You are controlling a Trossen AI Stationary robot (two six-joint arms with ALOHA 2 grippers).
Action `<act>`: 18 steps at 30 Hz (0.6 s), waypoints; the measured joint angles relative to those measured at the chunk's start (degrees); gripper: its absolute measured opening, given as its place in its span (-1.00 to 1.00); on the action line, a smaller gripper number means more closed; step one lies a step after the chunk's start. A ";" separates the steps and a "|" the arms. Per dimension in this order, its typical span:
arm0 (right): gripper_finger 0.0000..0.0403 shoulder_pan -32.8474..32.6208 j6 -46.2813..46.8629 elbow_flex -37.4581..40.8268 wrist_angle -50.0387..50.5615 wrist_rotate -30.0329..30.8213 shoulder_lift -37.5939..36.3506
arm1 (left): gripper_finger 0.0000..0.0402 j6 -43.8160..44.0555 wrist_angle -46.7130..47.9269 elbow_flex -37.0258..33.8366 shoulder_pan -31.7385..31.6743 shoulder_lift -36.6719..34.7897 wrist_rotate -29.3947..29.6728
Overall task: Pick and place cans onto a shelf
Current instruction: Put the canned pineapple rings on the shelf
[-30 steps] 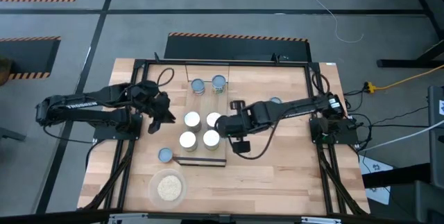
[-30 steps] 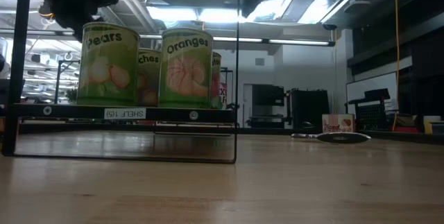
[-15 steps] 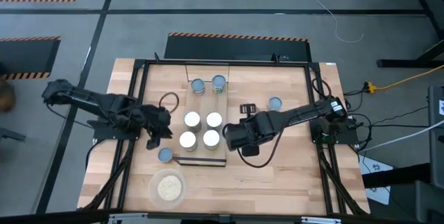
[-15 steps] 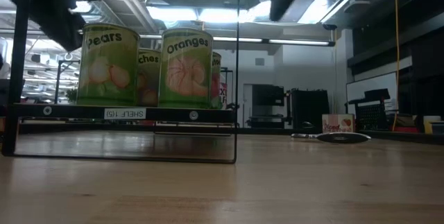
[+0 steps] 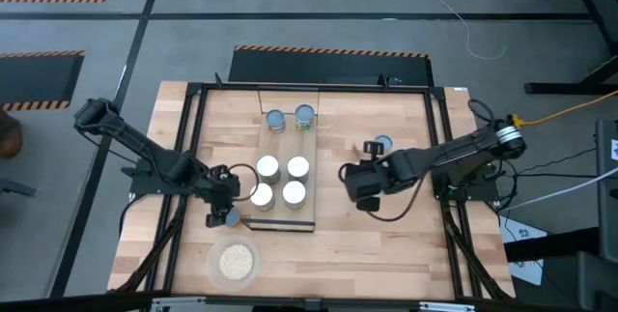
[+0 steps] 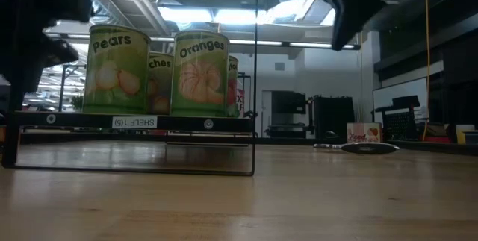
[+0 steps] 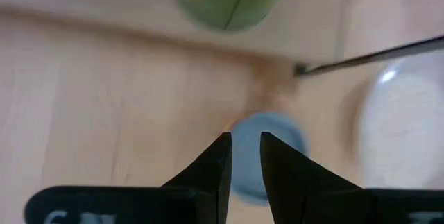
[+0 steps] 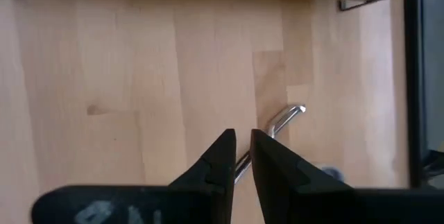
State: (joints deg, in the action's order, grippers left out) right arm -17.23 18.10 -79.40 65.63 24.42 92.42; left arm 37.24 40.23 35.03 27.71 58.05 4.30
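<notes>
Pale butcher-block wood carries the wire-framed shelf (image 5: pixel 280 191), four white-topped round cans (image 5: pixel 267 167) standing on it. Left gripper (image 7: pixel 243 156) hangs over a blue-grey-topped can (image 7: pixel 266 156) beside the shelf, fingers narrowly parted, gripping nothing. Right gripper (image 8: pixel 241 153), likewise barely parted and empty, hovers right of the shelf.

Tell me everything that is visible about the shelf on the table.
The shelf is a long pale wooden board carried on a thin black wire frame, so it stands a little above the table. A white label on its front edge reads SHELF. Six cans stand upright on it: four with white tops near one end, two with grey tops near the other. From the low view the front cans read Pears and Oranges. No gripper touches it.
</notes>
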 joint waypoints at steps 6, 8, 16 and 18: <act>-0.74 0.15 2.63 9.62 -7.42 -0.54 -7.12 | -0.65 2.48 3.79 0.00 1.22 5.66 1.00; -0.74 0.15 3.18 11.96 -9.17 -0.59 -8.89 | -0.65 2.75 3.85 0.00 1.56 7.09 1.02; -0.74 0.15 7.10 18.15 -11.65 -1.45 -10.97 | -0.65 2.75 3.51 0.05 1.77 10.56 0.89; -0.74 0.15 7.33 19.03 -12.29 -2.47 -10.97 | -0.65 2.78 3.40 0.07 1.77 10.59 0.89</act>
State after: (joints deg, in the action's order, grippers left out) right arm -17.08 25.43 -60.37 53.34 21.95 81.45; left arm 40.01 43.63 35.09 29.47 68.64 5.19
